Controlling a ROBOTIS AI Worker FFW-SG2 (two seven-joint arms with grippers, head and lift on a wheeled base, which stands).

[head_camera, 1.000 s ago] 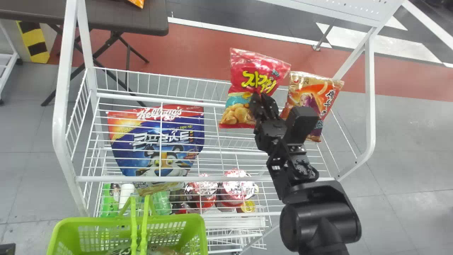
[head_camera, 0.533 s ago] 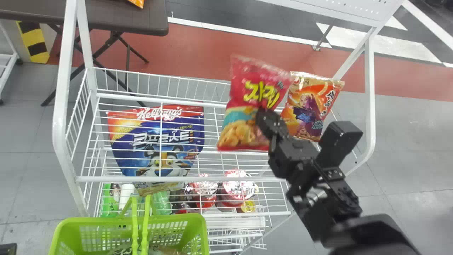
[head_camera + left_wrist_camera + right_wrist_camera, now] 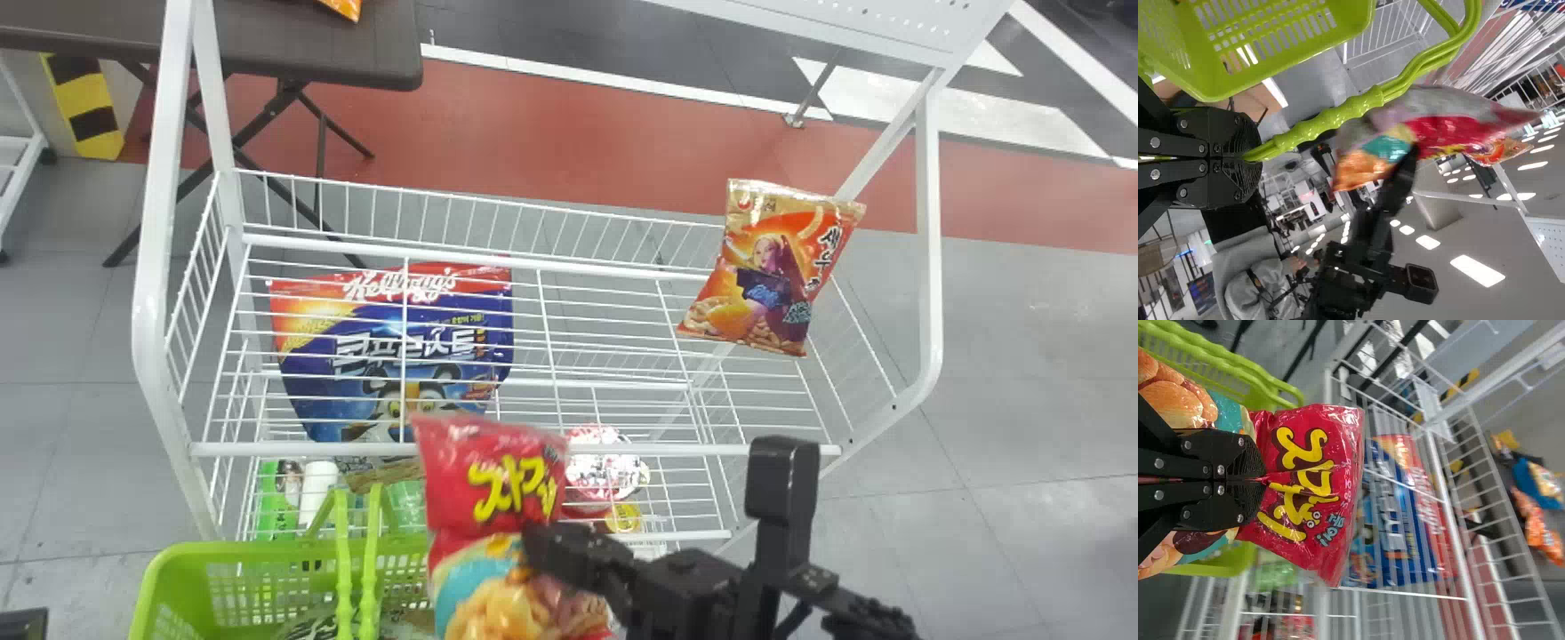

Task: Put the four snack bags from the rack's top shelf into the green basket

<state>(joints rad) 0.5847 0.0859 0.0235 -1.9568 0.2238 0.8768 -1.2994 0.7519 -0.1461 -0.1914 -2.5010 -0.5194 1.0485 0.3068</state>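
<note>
My right tool grips the red bag (yellow lettering) at the basket's right edge; my left tool clamps the handle. The rack holds the printed blue bag and orange bag.

The right arm is built from black, angular segments, and a boxy black block is mounted on it. A thin dark cable is run alongside. The right fingers are formed of flat black plates, fastened with round silver screws and tipped with fine ridges. Matching plates and screws are seen on the left fingers.
</note>
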